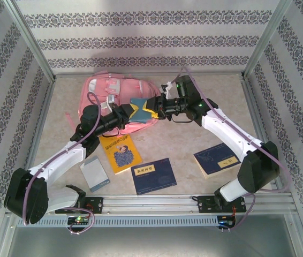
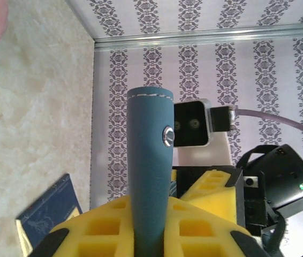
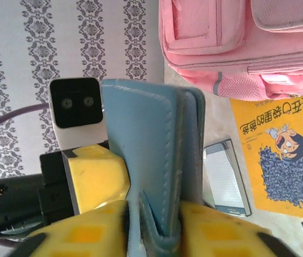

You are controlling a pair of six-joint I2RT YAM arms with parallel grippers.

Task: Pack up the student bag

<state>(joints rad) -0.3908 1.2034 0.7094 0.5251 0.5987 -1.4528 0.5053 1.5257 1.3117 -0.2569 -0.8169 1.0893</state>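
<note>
The pink student bag (image 1: 108,88) lies flat at the back of the table; its zip pockets (image 3: 237,43) show in the right wrist view. A blue leather-look notebook with a snap button (image 1: 138,108) (image 2: 150,160) (image 3: 146,150) hangs over the bag's near right corner, held from both sides. My left gripper (image 1: 127,113) (image 2: 151,235) is shut on its one edge, yellow pads pressed to both faces. My right gripper (image 1: 152,107) (image 3: 152,230) faces it from the right, its pads against the notebook's other edge on both sides.
In front of the bag lie a yellow book (image 1: 120,152) (image 3: 280,150), a white-grey notepad (image 1: 94,173) (image 3: 225,176) and two dark blue books (image 1: 153,175) (image 1: 218,159). Patterned walls close off the table on three sides. A metal rail runs along the near edge.
</note>
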